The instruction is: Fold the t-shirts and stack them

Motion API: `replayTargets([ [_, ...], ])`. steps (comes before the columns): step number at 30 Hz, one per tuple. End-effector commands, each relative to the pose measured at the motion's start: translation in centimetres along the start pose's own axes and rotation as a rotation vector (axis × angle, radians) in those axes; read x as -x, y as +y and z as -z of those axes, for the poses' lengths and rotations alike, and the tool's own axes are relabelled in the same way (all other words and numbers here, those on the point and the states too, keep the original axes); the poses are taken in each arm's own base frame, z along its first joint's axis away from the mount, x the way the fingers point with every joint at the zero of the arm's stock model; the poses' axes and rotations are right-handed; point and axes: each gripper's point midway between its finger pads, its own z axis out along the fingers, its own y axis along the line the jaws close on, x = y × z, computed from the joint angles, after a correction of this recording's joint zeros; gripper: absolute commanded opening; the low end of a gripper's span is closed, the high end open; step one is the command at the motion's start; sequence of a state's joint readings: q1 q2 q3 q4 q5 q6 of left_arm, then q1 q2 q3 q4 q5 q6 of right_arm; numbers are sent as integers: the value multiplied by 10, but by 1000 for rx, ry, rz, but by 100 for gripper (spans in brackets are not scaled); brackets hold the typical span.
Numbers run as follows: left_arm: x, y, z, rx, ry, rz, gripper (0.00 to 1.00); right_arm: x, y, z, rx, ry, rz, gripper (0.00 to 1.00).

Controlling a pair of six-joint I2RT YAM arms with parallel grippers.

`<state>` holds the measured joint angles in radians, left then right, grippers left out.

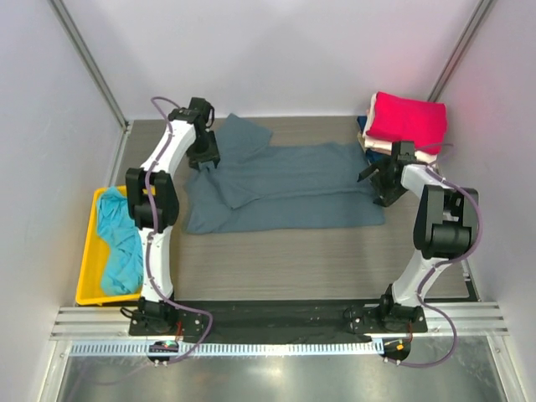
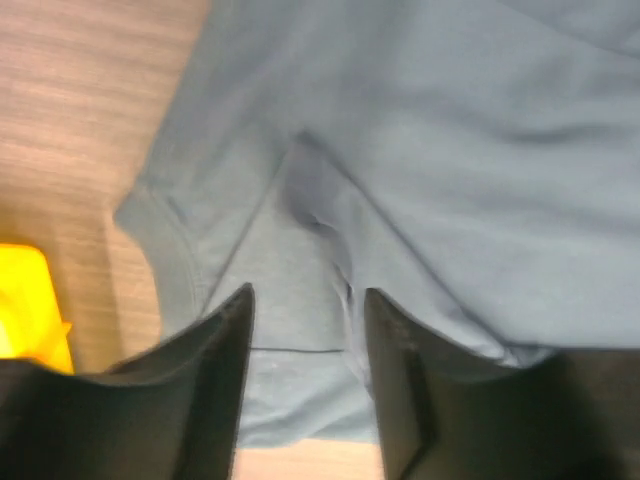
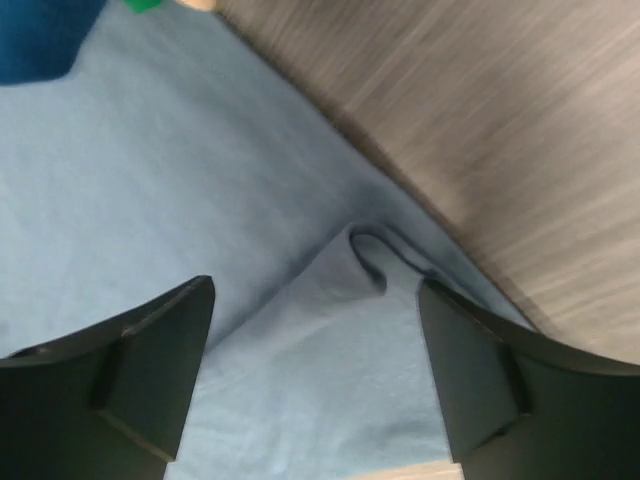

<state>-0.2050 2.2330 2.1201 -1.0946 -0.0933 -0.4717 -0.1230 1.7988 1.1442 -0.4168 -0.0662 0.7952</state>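
A large slate grey-blue t-shirt (image 1: pixel 285 188) lies spread across the middle of the table, its upper part folded over itself. My left gripper (image 1: pixel 203 159) hovers over the shirt's left end. It is open, and in the left wrist view (image 2: pixel 305 310) only flat cloth (image 2: pixel 450 150) and a seam show between the fingers. My right gripper (image 1: pixel 378 180) is at the shirt's right edge. It stands wide open (image 3: pixel 315 295) above a small curled fold of cloth (image 3: pixel 150 180). Folded crimson (image 1: pixel 409 121), cream (image 1: pixel 378 145) and navy (image 1: pixel 363 126) t-shirts are stacked at the back right. A teal t-shirt (image 1: pixel 121 243) lies in the bin.
A yellow plastic bin (image 1: pixel 84 251) stands at the table's left edge, and its corner shows in the left wrist view (image 2: pixel 25 310). Bare wood-grain tabletop (image 1: pixel 293 260) runs between the shirt and the arm bases. White walls close in the left, right and back.
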Motion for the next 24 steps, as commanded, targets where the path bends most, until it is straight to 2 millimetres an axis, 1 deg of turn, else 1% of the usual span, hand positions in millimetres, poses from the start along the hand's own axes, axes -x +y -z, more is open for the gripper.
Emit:
replayTargets([
  [1,-13,14,46,-8,6,5,58,19,15,22,73,-51,32,92],
  [2,-16,15,53,-13,-16,30,66,22,8,27,51,-86,46,93],
  [3,-20,18,58,-17,-35,44,70,14,-5,30,28,-83,46,94],
  [4,-36,26,69,-22,-53,64,71,16,-6,44,44,-116,44,95],
  [5,-44,28,72,-30,-58,80,72,14,-11,50,46,-130,43,95],
  [6,-49,29,75,-48,-83,124,71,1,-28,48,20,-113,41,95],
  [7,-78,38,62,-29,-30,138,72,2,-28,61,46,-145,37,95],
  [8,-87,40,75,-64,-60,160,71,-2,-35,63,46,-144,31,95],
  [9,-97,41,75,-76,-64,208,71,-13,-51,60,23,-124,21,95],
  [10,-100,39,73,-103,-86,230,71,-15,-57,62,24,-128,11,94],
  [11,-125,46,70,-108,-66,247,71,-17,-60,66,36,-136,9,93],
  [12,-129,43,68,-139,-74,282,71,-26,-72,63,25,-115,4,92],
  [13,-138,46,65,-141,-70,295,72,-30,-77,62,22,-109,5,91],
  [14,-154,52,58,-133,-54,308,72,-33,-79,62,26,-106,9,90],
  [15,-160,53,55,-134,-54,318,72,-40,-86,58,14,-88,6,90],
  [16,-161,54,51,-136,-66,335,72,-43,-87,56,20,-82,8,87],
  [17,-165,56,47,-129,-62,338,71,-45,-89,54,17,-75,8,85],
  [18,-176,61,39,-108,-41,342,71,-50,-93,51,11,-63,5,84],
  [21,-184,65,24,-83,-23,349,71,-50,-92,45,22,-61,-2,81],
  [24,-185,71,17,-51,-32,355,73,-46,-87,39,32,-63,-7,78],
])
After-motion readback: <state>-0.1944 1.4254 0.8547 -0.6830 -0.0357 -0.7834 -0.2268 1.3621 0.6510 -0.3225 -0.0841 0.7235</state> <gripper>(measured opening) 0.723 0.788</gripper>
